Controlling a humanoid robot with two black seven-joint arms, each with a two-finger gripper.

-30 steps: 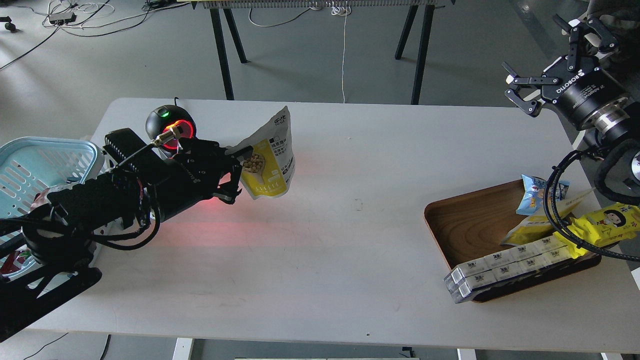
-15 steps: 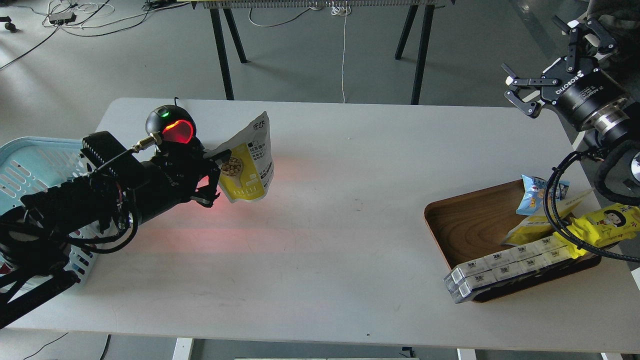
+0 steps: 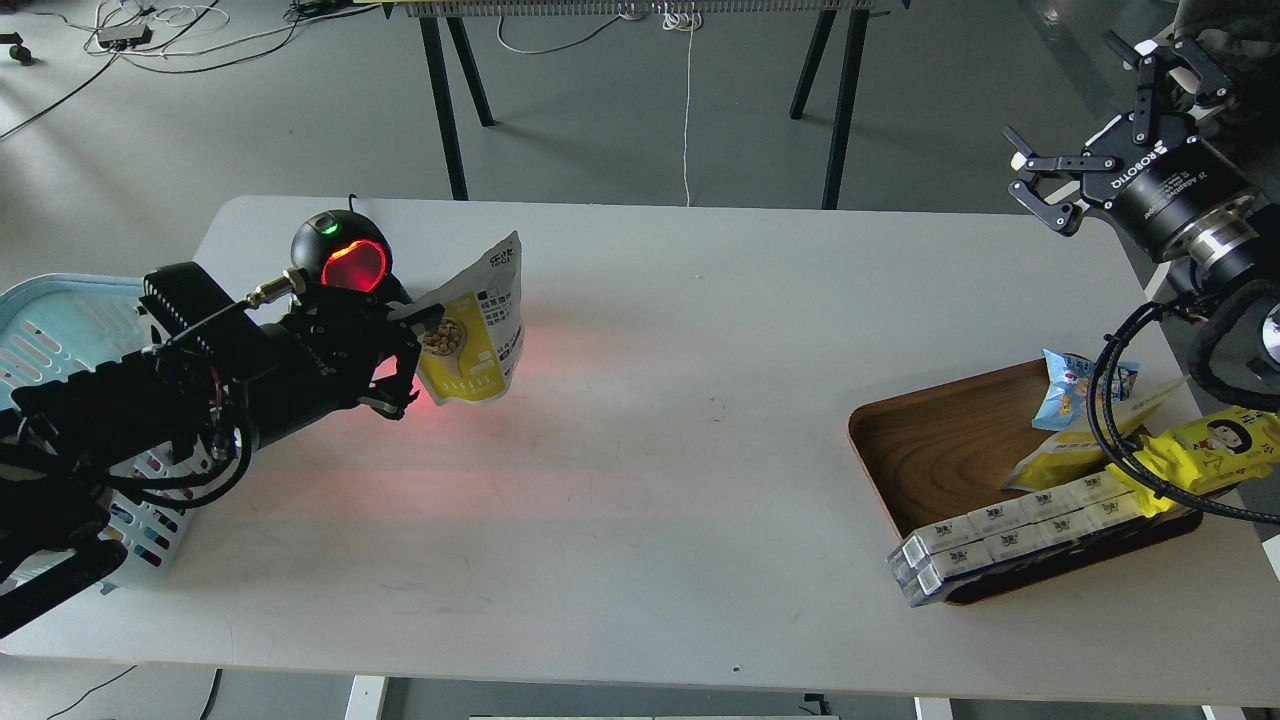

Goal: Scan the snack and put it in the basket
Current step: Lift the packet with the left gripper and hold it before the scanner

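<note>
You have bare tabletop (image 3: 680, 420) across the middle; the scanner (image 3: 340, 255) blocks the far-left corner, the wooden tray (image 3: 930, 440) the right edge.

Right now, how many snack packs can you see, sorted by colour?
Yellow and white pouches: 2, the snack held by the left gripper, another on the wooden tray
Blue packet: 1
Bright yellow packet: 1
White boxed packs: 2
Total: 6

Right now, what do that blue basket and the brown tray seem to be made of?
The basket looks like moulded plastic: even light blue, slotted lattice walls, smooth rim. The tray looks like wood or a wood-print finish: brown, with curved grain lines and a slight sheen.
</note>
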